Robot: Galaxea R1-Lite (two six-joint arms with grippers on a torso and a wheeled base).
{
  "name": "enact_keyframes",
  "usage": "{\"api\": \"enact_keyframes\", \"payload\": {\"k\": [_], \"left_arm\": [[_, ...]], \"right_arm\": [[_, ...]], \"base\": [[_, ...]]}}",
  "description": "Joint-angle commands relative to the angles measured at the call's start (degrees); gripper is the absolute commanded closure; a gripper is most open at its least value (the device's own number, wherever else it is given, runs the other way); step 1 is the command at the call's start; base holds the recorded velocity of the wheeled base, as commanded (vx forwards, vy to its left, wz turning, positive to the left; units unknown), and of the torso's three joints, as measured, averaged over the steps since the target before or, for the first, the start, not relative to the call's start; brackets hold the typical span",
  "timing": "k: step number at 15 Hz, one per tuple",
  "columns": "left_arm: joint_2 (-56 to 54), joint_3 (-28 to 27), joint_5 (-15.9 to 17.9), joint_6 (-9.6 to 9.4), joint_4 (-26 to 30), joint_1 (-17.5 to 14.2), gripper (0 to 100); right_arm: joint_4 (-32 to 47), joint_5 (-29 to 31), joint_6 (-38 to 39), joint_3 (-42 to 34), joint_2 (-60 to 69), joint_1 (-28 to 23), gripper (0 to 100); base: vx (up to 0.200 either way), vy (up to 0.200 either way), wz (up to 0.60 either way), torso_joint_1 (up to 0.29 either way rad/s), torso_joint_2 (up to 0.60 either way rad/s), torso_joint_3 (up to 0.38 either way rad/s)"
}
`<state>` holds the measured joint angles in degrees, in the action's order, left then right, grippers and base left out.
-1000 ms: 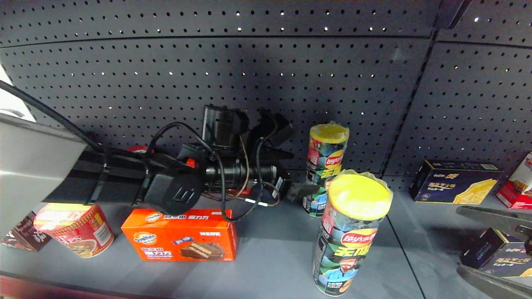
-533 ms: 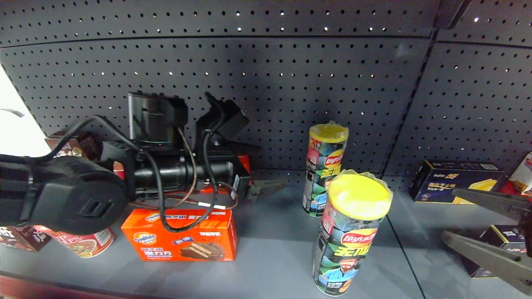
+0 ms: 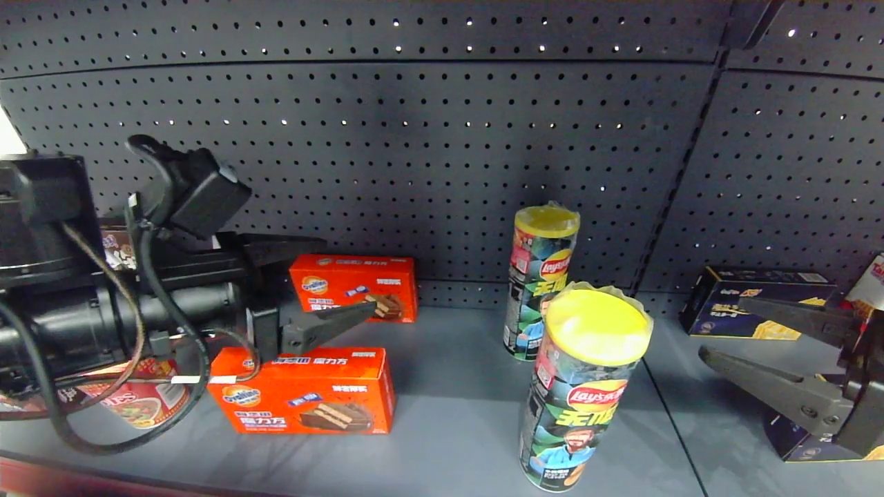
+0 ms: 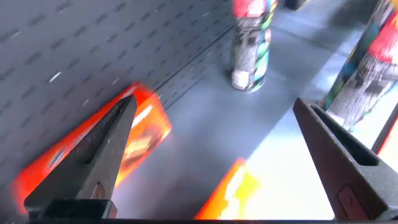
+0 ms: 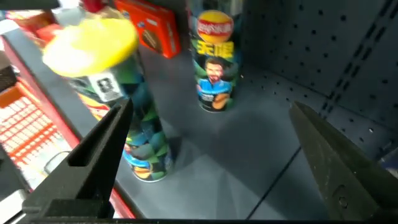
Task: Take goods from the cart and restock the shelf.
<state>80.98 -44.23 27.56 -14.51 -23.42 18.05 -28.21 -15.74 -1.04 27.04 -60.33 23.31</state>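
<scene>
Two orange boxes lie on the grey shelf (image 3: 456, 414): one at the back (image 3: 353, 286) against the pegboard, one at the front (image 3: 304, 390). Two chip cans with yellow lids stand upright, one behind (image 3: 545, 276) and one in front (image 3: 587, 386). My left gripper (image 3: 349, 276) hangs open and empty over the orange boxes, left of the cans. The left wrist view shows its empty gap (image 4: 211, 155), the back box (image 4: 146, 134) and the rear can (image 4: 252, 43). My right gripper (image 3: 722, 328) is open and empty to the right of the front can (image 5: 118, 93).
A red cup of noodles (image 3: 138, 404) sits at the shelf's front left, under my left arm. Dark blue boxes (image 3: 753, 300) and a red box (image 3: 867, 290) lie at the right. The pegboard wall (image 3: 442, 152) closes the back. Bare shelf lies between boxes and cans.
My left arm has drawn back to the left, away from the rear can, uncovering the back orange box. My right gripper has come inward from the right edge.
</scene>
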Motion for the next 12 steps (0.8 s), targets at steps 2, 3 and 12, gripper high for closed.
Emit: {"api": "enact_keyframes", "payload": {"k": [2, 3, 12], "left_arm": [[-8.21, 4.85, 0.21, 0.18, -0.05, -5.13, 0], [-9.53, 5.29, 0.21, 0.27, -0.05, -6.45, 0], [-24.38, 13.29, 0.30, 0.88, 0.04, -19.55, 0]], "right_arm": [[-0.18, 0.53, 0.16, 0.12, -0.14, -0.63, 0], [-0.44, 0.53, 0.16, 0.38, -0.05, -1.60, 0], [3.69, 8.62, -0.02, 1.70, 7.86, -8.81, 0]], "base": [[0.000, 0.000, 0.00, 0.000, 0.00, 0.000], [0.000, 0.000, 0.00, 0.000, 0.00, 0.000], [0.000, 0.000, 0.00, 0.000, 0.00, 0.000]]}}
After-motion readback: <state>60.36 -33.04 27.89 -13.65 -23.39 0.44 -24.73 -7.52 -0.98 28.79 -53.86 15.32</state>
